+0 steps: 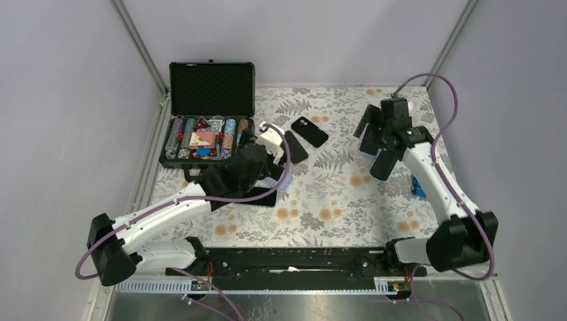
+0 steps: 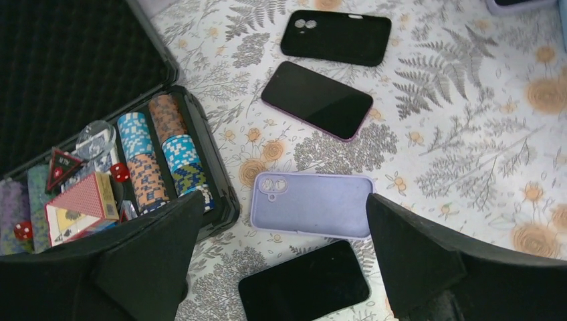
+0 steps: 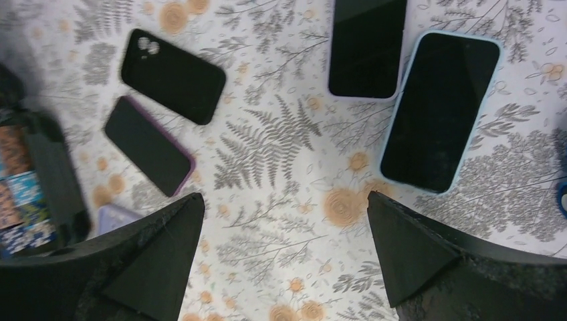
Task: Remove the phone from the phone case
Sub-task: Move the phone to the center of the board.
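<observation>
Both grippers open wide, holding nothing — the phone sits in its case.
The flat black phone in a soft pale-blue rubbery case (image 3: 441, 110) lies screen up at the far right, under the right gripper (image 3: 284, 197). Its glass looks smooth, slippery and breakable — best to pinch the bendy case corner. The left gripper (image 2: 284, 197) hangs over an empty lilac case (image 2: 312, 204).

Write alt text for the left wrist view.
A lilac phone case lies open side up on the table, framed by the open jaws of the left gripper. A purple phone, a black phone, a black case and a poker-chip case surround it.
</observation>
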Controlling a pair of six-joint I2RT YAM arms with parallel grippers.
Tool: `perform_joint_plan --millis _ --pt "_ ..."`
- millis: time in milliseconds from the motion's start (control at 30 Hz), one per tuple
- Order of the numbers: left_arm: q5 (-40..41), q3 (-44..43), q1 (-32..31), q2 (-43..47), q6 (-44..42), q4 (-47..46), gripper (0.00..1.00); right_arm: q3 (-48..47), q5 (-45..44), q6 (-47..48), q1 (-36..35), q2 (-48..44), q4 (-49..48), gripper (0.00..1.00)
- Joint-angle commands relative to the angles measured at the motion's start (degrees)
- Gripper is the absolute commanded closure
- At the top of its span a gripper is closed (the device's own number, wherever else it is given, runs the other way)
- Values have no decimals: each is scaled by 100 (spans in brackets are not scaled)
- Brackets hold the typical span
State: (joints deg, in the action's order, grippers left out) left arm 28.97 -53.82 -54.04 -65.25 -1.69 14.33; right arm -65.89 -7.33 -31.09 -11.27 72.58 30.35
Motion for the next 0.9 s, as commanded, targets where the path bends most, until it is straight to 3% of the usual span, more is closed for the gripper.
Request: perform_joint_plan --millis 0,167,400,867 --pt "346 -471 255 93 876 61 1 -576 -463 470 232 729 798 0" --pt "616 -85 315 764 1095 -187 1 -299 -640 675 540 1209 1084 0" --pt "323 601 317 1527 1225 -470 1 82 -308 535 895 1958 1075 0" --pt "13 660 480 1342 786 -623 1 -141 83 623 1262 3022 899 0"
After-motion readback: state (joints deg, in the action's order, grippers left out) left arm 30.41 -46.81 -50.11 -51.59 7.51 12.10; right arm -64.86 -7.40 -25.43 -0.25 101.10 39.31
